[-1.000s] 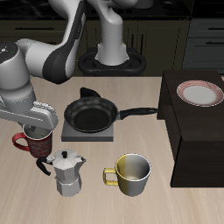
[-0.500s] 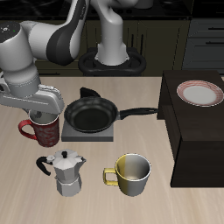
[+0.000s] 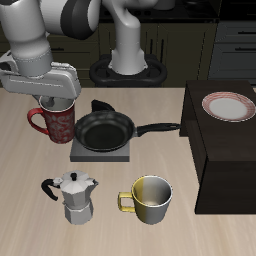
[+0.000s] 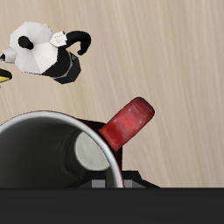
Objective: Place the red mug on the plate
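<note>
The red mug (image 3: 57,124) with white pattern hangs in the air beside the frying pan, gripped at its rim by my gripper (image 3: 56,104), which is shut on it. In the wrist view the mug's dark inside (image 4: 52,153) and red handle (image 4: 129,121) fill the frame under the gripper. The plate (image 3: 227,105), white with a reddish-pink rim, lies on top of the dark cabinet block at the table's far side from the mug.
A black frying pan (image 3: 105,130) sits on a grey stove pad (image 3: 95,153) with its handle (image 3: 158,127) pointing at the dark cabinet (image 3: 225,160). A silver moka pot (image 3: 76,196) (image 4: 44,51) and a yellow-and-grey mug (image 3: 150,199) stand near the front edge.
My gripper has lifted the red mug off the table, up and toward the back, away from the moka pot. Nothing else has moved.
</note>
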You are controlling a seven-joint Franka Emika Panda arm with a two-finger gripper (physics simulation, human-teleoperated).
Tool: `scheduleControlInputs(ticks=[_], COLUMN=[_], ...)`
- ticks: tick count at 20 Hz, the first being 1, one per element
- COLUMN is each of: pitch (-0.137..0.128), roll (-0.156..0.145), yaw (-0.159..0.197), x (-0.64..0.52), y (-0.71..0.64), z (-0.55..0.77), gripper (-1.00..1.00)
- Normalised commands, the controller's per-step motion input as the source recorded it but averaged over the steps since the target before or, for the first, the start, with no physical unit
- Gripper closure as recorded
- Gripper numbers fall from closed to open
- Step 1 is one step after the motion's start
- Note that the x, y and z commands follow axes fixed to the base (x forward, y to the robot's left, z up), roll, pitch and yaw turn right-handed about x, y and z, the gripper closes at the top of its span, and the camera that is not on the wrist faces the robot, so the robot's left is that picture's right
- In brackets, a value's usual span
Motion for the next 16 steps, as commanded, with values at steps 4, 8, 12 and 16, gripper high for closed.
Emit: scheduleControlInputs(ticks=[4,8,12,16], pitch=[-0.055,-0.08,-0.035,-0.044], roll=[0.009,-0.077,-0.06,0.03], yaw=[0.043,0.075,0.047,0.059], x=[-0.39,-0.6,-0.27,-0.21], y=[0.36,0.3,0.26,0.3], z=[0.33,0.34,0.46,0.31], gripper=[1.0,1.0,1.0,1.0])
